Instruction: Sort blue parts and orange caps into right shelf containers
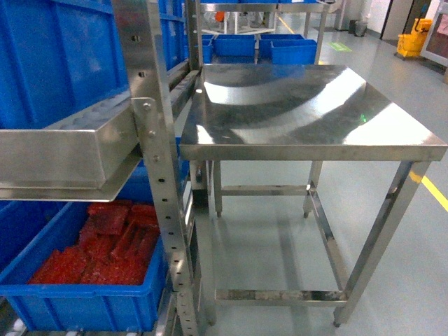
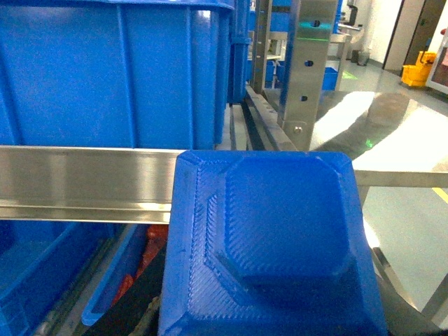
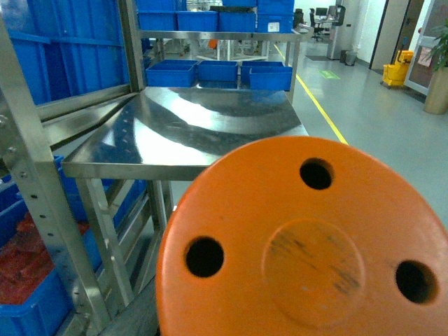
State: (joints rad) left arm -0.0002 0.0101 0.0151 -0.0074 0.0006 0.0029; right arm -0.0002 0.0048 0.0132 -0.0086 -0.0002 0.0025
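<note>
I see a blue part [image 2: 269,245] filling my left cam and an orange cap [image 3: 301,245] filling my right, prob. held tho the grip's hidden, w/ blue crates [image 1: 66,59] on the shelf off to my left.

very little of the robot's body shows. in the left wrist view a black strip [image 2: 129,308] runs slantwise along the bottom edge, just beneath the lower left corner of the blue part [image 2: 273,245]. it is matte, dark and smooth-edged, with no screws, cables or markings that can be made out. whether it is a claw finger or part of the wrist cannot be told. in the right wrist view the orange cap [image 3: 301,245] covers the claw except for a dark grey piece at the bottom, left of the cap.
</note>
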